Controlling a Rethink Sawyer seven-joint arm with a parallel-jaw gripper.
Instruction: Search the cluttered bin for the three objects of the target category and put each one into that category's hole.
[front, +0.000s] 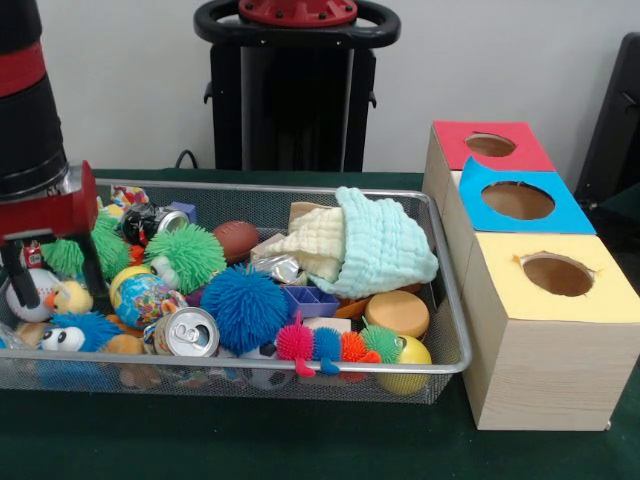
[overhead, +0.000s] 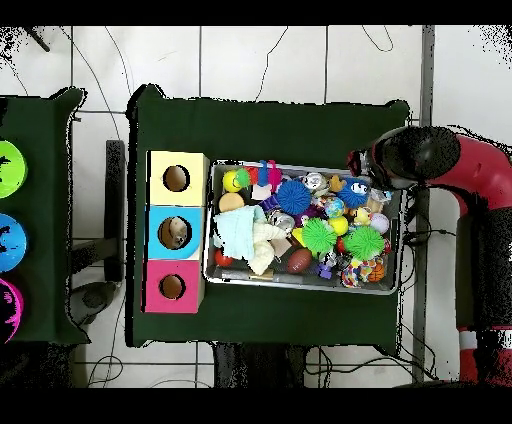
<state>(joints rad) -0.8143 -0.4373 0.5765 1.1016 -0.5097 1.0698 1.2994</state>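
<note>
1. Bin (front: 445, 290) of wire mesh, packed with toys: spiky green ball (front: 190, 255), spiky blue ball (front: 243, 305), soda can (front: 187, 332), small football (front: 236, 240), pale cloths (front: 375, 245), yellow sponge (front: 397, 312).
2. Gripper (front: 52, 280) hangs over one end of the bin, its two dark fingers (front: 92, 275) spread fairly wide and holding nothing. Directly under it is the bin's front rim, beside a spiky blue ball with eyes.
3. Boxes stand beyond the bin's opposite end, well apart from the gripper: yellow hole (front: 557, 275), blue hole (front: 518, 200), red hole (front: 490, 145).
4. Step, as judged: search and first pick; nothing is lifted, and which category is the target cannot be told.
5. Next move calls for a shift inward and a straight descent onto one toy, closing without snagging neighbours, then a carry across the whole bin to the right hole.
</note>
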